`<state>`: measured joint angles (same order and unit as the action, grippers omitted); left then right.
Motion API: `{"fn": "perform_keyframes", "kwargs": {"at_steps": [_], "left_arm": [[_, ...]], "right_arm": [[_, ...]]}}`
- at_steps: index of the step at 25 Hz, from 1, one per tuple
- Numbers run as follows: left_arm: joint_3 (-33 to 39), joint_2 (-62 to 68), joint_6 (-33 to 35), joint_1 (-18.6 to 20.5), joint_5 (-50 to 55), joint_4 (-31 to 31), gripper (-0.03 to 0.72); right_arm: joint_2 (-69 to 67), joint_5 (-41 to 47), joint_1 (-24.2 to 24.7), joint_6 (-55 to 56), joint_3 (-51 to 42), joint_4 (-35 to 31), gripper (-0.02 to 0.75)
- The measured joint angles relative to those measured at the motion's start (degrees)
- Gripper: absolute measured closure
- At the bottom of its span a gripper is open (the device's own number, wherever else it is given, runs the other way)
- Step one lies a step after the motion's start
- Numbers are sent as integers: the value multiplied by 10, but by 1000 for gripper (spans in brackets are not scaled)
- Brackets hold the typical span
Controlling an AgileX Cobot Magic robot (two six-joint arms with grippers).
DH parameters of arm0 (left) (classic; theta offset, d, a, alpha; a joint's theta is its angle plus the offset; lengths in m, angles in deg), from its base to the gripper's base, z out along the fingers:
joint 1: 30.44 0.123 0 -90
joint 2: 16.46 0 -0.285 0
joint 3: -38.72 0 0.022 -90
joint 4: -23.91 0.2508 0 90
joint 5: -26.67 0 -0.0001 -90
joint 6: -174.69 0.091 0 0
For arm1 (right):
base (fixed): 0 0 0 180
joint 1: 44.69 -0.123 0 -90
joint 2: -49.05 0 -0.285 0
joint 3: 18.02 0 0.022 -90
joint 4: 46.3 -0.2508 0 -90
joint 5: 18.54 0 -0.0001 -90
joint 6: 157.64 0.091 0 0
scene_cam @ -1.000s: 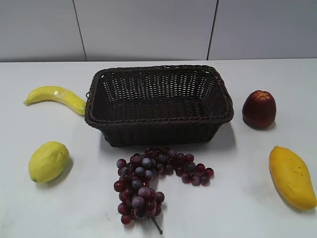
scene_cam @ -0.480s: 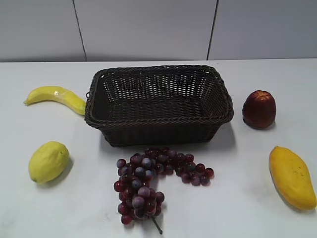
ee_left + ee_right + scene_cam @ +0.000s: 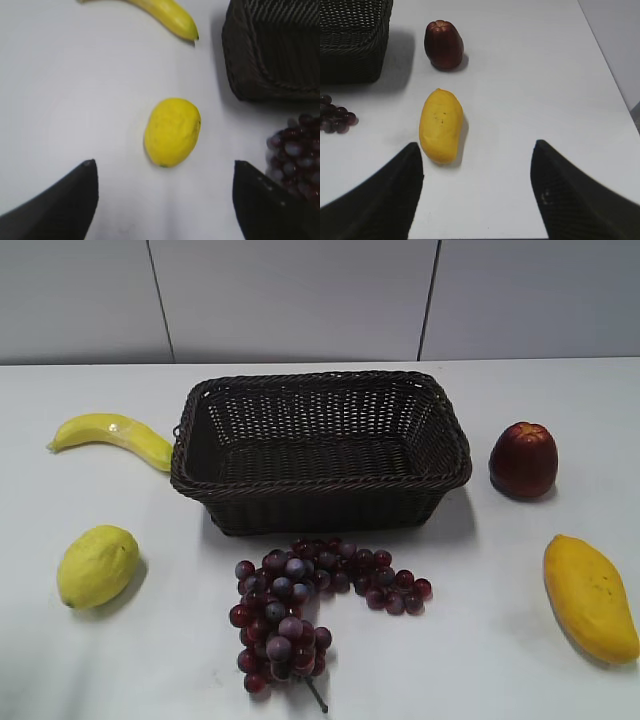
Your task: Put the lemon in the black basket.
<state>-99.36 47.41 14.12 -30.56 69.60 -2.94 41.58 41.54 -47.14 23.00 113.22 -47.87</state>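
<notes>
The lemon (image 3: 97, 566) lies on the white table at the front left, left of the black basket (image 3: 320, 480), which stands in the middle. In the left wrist view the lemon (image 3: 172, 131) lies just ahead of my left gripper (image 3: 165, 167), whose fingers are wide open and empty; a corner of the black basket (image 3: 260, 75) shows at the upper right. My right gripper (image 3: 477, 150) is open and empty above the table at the right. Neither gripper shows in the exterior view.
A banana (image 3: 115, 435) lies left of the basket. Purple grapes (image 3: 300, 605) lie in front of it. A dark red fruit (image 3: 523, 460) and a mango (image 3: 590, 595) lie to the right. The mango (image 3: 441, 125) is just ahead of the right gripper's left finger.
</notes>
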Motion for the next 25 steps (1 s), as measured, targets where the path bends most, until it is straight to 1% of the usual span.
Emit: {"fn": "perform_keyframes", "kwargs": {"at_steps": [3,5,8,11,15,20,25], "left_arm": [[-50,113,28,-1,33,-20,57],[-82,174,41,-9,50,-23,58],[-121,251,58,-41,58,-13,58],[-146,320,61,-62,60,7,58],[-173,386,61,-66,58,14,58],[-203,446,61,-68,54,14,36],[-218,497,61,-91,54,9,34]], "right_arm": [[0,0,0,0,0,0,186],[0,0,0,0,0,0,186],[0,0,0,0,0,0,186],[0,0,0,0,0,0,186],[0,0,0,0,0,0,186],[0,0,0,0,0,0,186],[0,0,0,0,0,0,186]]}}
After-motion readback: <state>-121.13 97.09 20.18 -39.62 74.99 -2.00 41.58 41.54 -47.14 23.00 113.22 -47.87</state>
